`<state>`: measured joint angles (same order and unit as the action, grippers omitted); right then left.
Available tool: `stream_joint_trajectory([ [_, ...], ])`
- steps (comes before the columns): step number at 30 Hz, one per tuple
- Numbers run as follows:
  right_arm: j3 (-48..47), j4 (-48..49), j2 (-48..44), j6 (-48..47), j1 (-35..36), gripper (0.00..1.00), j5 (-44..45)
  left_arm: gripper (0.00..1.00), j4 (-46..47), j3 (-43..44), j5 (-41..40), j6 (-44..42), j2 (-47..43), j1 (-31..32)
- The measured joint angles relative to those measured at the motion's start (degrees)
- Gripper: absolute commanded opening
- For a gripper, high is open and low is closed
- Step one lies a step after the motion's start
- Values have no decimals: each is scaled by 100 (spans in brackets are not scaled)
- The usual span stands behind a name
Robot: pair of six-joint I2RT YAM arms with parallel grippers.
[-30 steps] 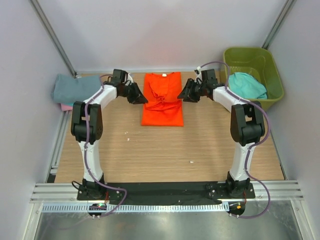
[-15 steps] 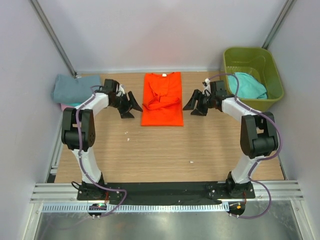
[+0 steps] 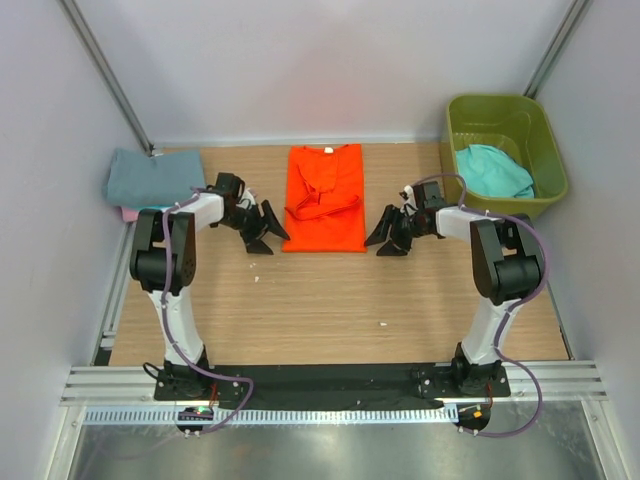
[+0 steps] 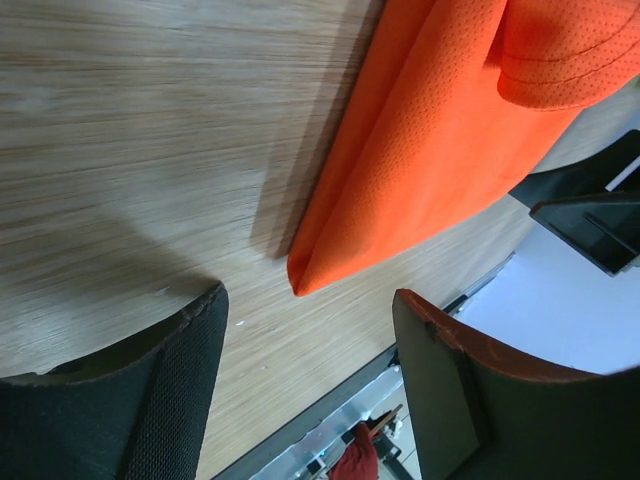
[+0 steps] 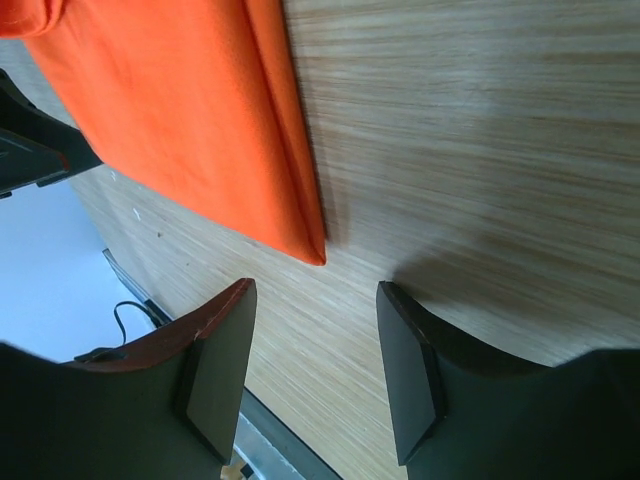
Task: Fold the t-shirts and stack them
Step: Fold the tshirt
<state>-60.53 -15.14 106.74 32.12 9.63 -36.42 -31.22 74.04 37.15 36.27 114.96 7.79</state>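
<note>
A bright orange t-shirt [image 3: 323, 200] lies flat at the table's far middle, its sides folded inward into a long strip. My left gripper [image 3: 268, 232] stands open just off the shirt's near left corner, with nothing between its fingers. In the left wrist view the orange t-shirt [image 4: 430, 150] ends in a corner just ahead of the left gripper [image 4: 310, 330]. My right gripper [image 3: 383, 238] stands open off the near right corner. In the right wrist view the orange t-shirt [image 5: 190, 120] lies just beyond the right gripper [image 5: 315, 340]; only bare wood lies between the jaws.
An olive-green tub [image 3: 548, 140] at the far right holds a teal t-shirt [image 3: 495, 170]. At the far left, a folded grey-blue t-shirt [image 3: 150, 177] rests on a pink one [image 3: 133, 213]. A metal rail [image 3: 330, 382] runs along the near edge.
Both grippers have opened and let go of the orange shirt's folded-in sides. They have drawn back toward me, down to the shirt's near corners. The shirt now lies flatter.
</note>
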Motion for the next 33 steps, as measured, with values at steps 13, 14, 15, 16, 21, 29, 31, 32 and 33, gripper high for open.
stream_joint_trajectory([
  [13,-46,201,295,221,179,51,-299,51,149,175,262,131,345,319],
  [14,-59,223,326,243,179,50,-323,52,155,177,291,133,358,321],
  [15,-70,245,354,260,179,48,-339,52,160,179,310,151,363,319],
  [16,-76,273,380,275,179,47,-352,52,164,184,328,181,372,319],
  [21,-166,369,514,350,184,37,-389,42,162,205,337,234,409,319],
  [29,-286,529,675,332,190,3,-122,10,299,208,278,280,496,328],
  [31,-317,533,675,310,190,1,-59,0,367,201,262,330,503,341],
  [32,-332,535,671,289,190,1,-28,0,402,199,256,339,503,345],
  [33,-334,535,647,262,190,2,-4,0,450,190,254,361,498,350],
])
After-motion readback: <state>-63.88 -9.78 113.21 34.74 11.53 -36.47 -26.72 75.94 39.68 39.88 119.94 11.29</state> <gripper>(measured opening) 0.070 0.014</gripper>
